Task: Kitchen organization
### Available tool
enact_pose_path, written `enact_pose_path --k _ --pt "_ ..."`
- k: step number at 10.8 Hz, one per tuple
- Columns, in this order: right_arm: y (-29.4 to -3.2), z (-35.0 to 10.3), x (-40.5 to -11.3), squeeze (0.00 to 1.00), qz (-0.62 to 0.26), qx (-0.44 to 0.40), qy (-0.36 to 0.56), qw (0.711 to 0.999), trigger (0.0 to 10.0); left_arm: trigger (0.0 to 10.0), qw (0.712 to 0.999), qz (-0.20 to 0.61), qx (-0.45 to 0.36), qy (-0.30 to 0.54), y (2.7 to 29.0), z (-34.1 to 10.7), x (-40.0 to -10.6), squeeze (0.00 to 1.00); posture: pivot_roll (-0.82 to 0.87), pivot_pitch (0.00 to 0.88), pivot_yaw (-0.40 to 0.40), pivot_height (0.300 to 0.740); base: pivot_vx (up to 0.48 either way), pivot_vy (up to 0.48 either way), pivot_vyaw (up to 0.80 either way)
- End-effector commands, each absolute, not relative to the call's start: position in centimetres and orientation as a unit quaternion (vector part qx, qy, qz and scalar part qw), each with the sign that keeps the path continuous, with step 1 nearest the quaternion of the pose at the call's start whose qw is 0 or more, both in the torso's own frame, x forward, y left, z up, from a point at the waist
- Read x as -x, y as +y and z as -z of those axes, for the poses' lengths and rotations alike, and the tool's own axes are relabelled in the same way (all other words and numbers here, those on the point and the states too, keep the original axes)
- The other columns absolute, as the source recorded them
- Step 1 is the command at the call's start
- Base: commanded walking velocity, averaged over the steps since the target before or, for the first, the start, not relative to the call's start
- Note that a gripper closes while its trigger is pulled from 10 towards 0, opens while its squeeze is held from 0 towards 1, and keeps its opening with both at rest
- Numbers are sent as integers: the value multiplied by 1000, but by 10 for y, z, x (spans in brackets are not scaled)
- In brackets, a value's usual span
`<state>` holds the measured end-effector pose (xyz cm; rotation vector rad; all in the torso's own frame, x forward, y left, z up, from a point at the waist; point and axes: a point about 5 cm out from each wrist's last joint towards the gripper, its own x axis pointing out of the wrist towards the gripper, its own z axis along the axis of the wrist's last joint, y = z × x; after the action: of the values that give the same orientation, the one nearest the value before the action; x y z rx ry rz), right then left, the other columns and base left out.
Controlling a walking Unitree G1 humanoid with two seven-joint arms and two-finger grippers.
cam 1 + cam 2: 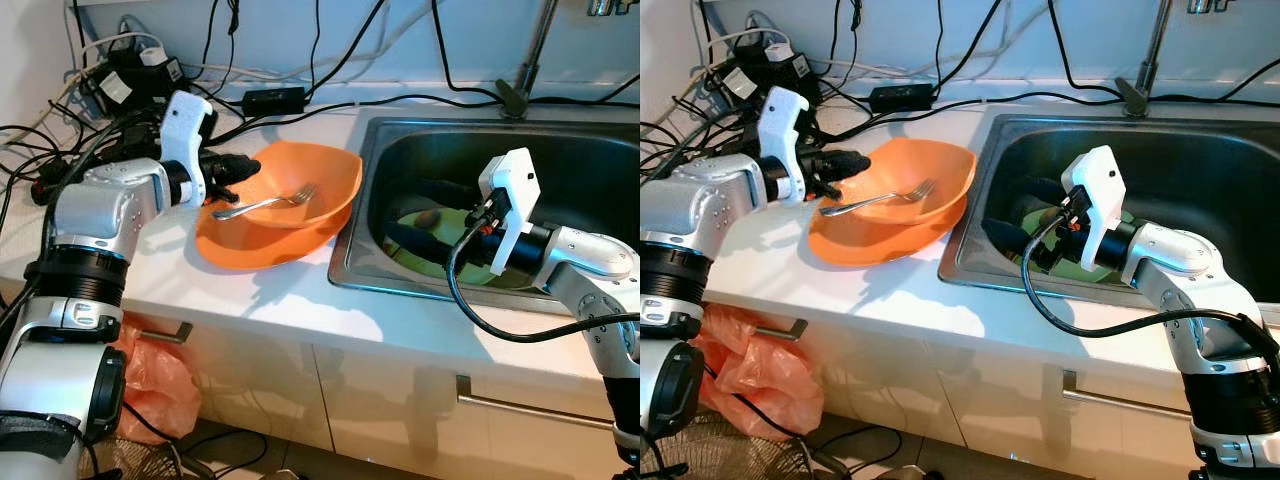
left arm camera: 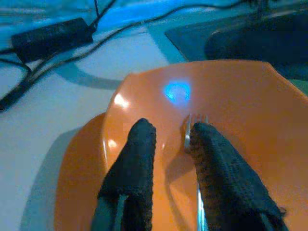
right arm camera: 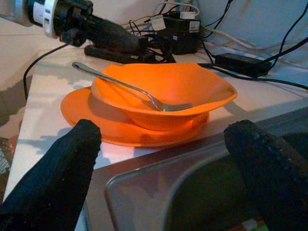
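White countertop: left gripper (image 1: 232, 170), fingers parted, at silver metal fork (image 1: 266, 203) handle; fork runs rightward into orange plastic bowl (image 1: 320, 180). Right gripper (image 1: 1025, 225) open over sink (image 1: 560, 145).

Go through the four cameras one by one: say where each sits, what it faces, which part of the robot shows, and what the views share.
Left eye view: on the head, looking down at the counter; both silver arms show.
Right eye view: beside it, same scene, sink nearer the middle.
Left wrist view: on the left arm, looking along the left gripper into the orange bowl, one finger over the fork.
Right wrist view: on the right arm, from the sink across to the bowl; the right gripper frames it, spread wide.
All four share the bowl and fork.
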<state>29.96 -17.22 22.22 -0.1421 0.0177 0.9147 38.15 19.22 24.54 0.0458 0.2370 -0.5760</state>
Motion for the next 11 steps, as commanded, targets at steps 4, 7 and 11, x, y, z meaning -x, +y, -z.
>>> enact_pose_path --k 4,7,11 --pt "-169 -220 -296 0 -453 74 11 888 10000 10000 957 287 37 14 200 -287 -356 1000 102 33 156 740 0 0 0" --pt "-167 -218 -301 0 -458 73 13 886 10000 10000 964 249 83 -37 207 -245 -310 1000 139 19 134 740 0 0 0" --pt "-162 -216 -303 0 -471 70 12 879 10000 10000 980 166 96 -55 213 -225 -297 1000 148 13 133 740 0 0 0"
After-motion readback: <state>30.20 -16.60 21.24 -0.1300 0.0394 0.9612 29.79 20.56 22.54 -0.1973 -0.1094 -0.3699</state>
